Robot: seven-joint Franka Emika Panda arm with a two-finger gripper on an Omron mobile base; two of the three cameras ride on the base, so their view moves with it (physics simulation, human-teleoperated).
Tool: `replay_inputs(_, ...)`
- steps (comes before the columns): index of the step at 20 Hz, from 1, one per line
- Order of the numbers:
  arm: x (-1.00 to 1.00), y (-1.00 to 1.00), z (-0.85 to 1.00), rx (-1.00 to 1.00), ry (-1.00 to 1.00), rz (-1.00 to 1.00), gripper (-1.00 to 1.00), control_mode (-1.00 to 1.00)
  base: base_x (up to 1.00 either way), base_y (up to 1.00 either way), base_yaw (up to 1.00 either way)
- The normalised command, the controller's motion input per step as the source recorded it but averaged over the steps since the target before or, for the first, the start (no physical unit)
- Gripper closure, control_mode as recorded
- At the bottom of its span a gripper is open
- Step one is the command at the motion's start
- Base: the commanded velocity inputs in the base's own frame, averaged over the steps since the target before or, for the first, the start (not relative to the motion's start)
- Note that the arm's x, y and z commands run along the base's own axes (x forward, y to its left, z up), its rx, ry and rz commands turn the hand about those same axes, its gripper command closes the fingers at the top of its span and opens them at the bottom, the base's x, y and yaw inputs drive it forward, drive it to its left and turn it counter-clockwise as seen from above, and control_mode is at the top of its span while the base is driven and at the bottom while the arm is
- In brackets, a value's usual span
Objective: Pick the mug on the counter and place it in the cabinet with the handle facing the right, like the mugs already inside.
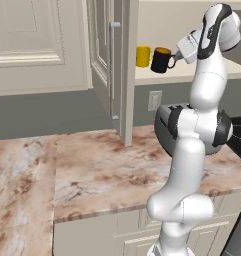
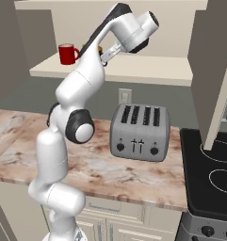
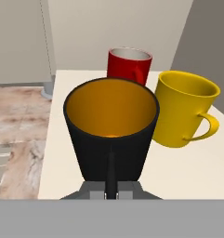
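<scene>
**Black mug held at the cabinet shelf**

The countertop [image 1: 102, 170] spreads below me, pinkish-brown marbled stone with cream fronts underneath, and a silver four-slot toaster [image 2: 139, 132] stands on it beside the black stovetop [image 2: 214, 176]. Above it the cabinet [image 1: 123, 70] stands open, its paneled door swung out toward me with the long silver bar [image 1: 112, 70] running down its edge. The beige shelf [image 3: 187, 172] inside stretches pale and flat.

My white arm [image 1: 202, 115] reaches up from the base to that shelf. My jaws [image 1: 178, 56] are pinching the mug [image 3: 111, 132]: its black handle runs down the middle of its near wall in the hand view, so I grip its handle. The mug is upright at the front of the shelf, its orange-yellow inside open to me. I cannot tell whether its bottom touches the shelf. In the left base view its black loop handle [image 1: 156, 64] sticks out to the right, away from the yellow mug [image 3: 184, 111], which stands just beside it. A red mug [image 3: 128, 64] sits behind both.
</scene>
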Motion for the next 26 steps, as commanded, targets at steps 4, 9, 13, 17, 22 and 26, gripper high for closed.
replay_inputs(4, 0.0, 0.06, -0.04, 0.0, 0.0, 0.0, -1.0, -1.0, 0.0, 0.0, 0.0)
replay_inputs(9, 0.0, 0.01, -0.01, 0.0, 0.0, 0.0, -1.0, -1.0, 0.0, 0.0, 0.0)
replay_inputs(13, 0.0, 0.0, 0.0, 0.0, -0.01, 0.0, -1.0, -1.0, 0.0, 0.0, 0.0)
replay_inputs(17, -0.09, 0.0, 0.0, 0.0, 0.0, 0.0, -1.0, -1.0, 0.0, 0.0, 0.0)
replay_inputs(22, -0.23, 0.0, 0.0, 0.0, 0.0, -0.03, -1.0, -1.0, 0.0, 0.0, 0.0)
replay_inputs(26, -0.18, -0.01, -0.01, 0.0, 0.0, -0.03, -1.0, -1.0, 0.0, 0.0, 0.0)
